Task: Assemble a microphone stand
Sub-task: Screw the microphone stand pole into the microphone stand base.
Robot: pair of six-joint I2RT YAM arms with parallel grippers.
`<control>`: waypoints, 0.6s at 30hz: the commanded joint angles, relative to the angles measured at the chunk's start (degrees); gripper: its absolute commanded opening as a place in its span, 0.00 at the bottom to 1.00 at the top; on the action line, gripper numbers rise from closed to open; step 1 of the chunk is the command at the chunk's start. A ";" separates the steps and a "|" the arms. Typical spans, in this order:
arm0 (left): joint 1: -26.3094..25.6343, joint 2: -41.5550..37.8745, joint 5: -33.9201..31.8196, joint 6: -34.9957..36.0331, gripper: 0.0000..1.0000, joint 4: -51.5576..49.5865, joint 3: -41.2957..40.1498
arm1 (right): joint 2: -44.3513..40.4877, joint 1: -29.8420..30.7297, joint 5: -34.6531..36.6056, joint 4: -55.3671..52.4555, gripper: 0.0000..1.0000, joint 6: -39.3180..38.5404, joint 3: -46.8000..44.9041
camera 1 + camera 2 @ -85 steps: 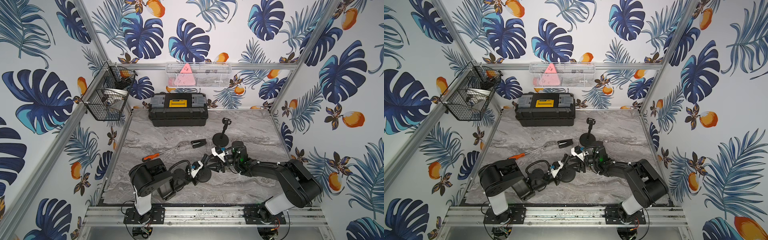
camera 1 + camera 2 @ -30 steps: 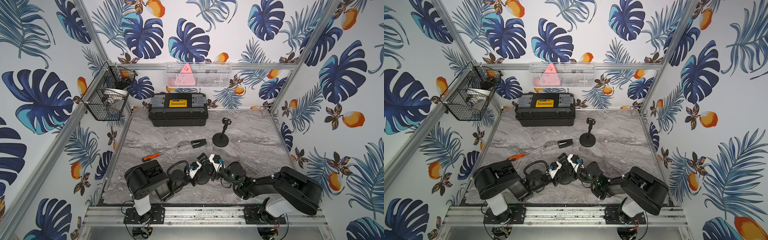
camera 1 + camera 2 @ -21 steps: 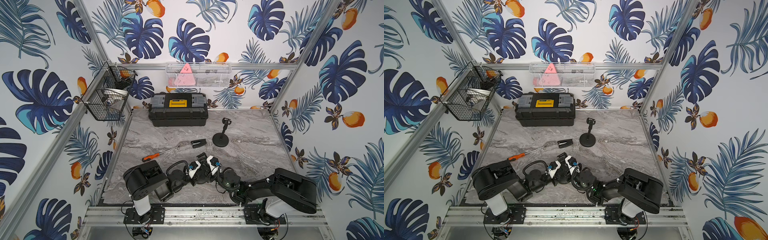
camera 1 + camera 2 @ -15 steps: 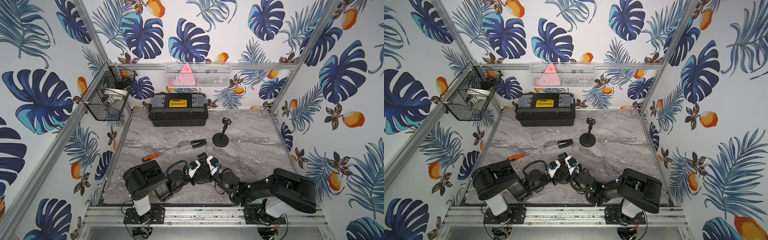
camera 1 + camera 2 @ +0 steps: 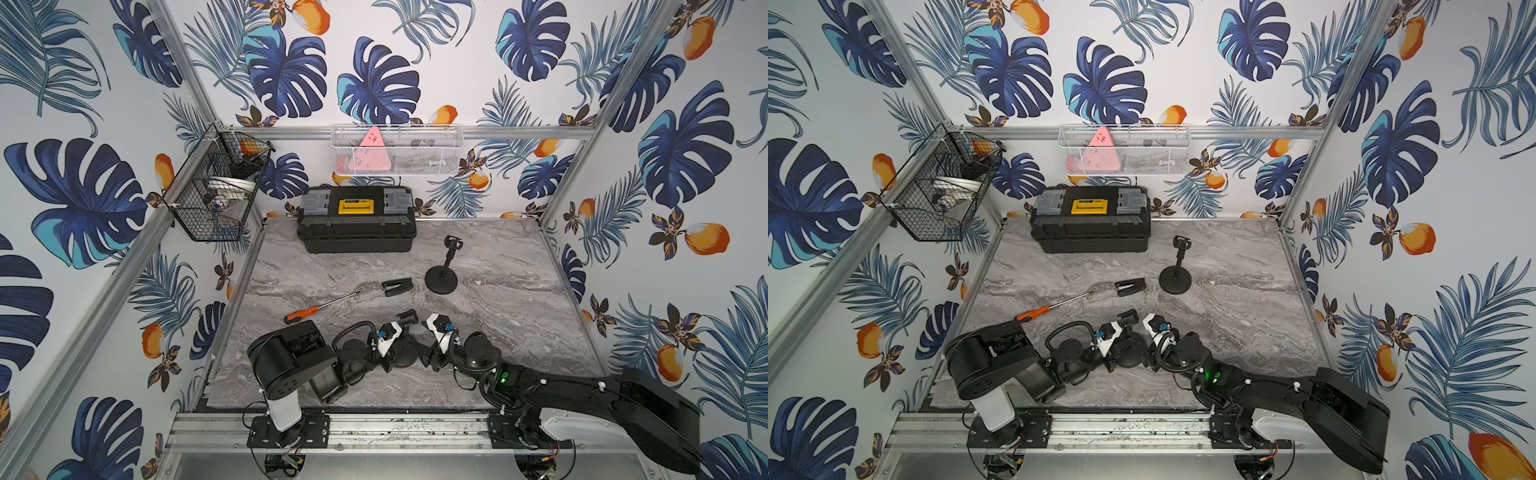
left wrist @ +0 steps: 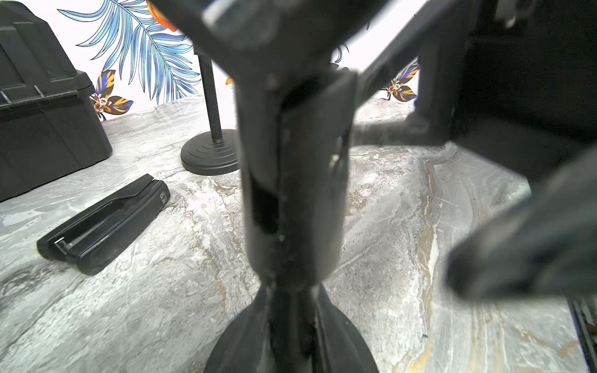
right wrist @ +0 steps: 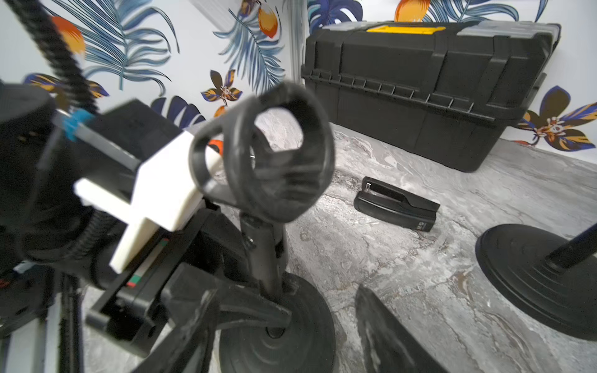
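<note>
Microphone stand (image 7: 263, 255) clip ring (image 7: 290, 190), right wrist only

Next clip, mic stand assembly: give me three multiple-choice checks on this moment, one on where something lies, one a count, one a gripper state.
1. Where does the screwdriver lie?
A in the toolbox
B on the table
C in the wire basket

2. How many round stand bases are on the table?
A one
B two
C three

3. How is the right gripper?
A open
B shut on the screwdriver
C shut on the toolbox handle

Answers:
1 B: it lies flat on the marble top in both top views.
2 B: there is the near base by the grippers and the far base beyond it.
3 A: its fingers stand wide apart in the right wrist view, holding nothing.
</note>
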 commanded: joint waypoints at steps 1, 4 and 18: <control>-0.01 0.08 0.90 0.43 0.18 1.66 0.24 | -3.45 -6.04 -18.26 -5.62 0.69 -2.03 -1.21; 0.00 0.31 1.17 0.26 0.19 1.66 0.38 | -3.36 -11.57 -30.02 -6.52 0.66 -6.37 -0.58; 0.00 -0.51 2.99 0.78 0.21 1.66 0.11 | 13.76 -21.60 -53.85 -11.70 0.70 -17.42 14.41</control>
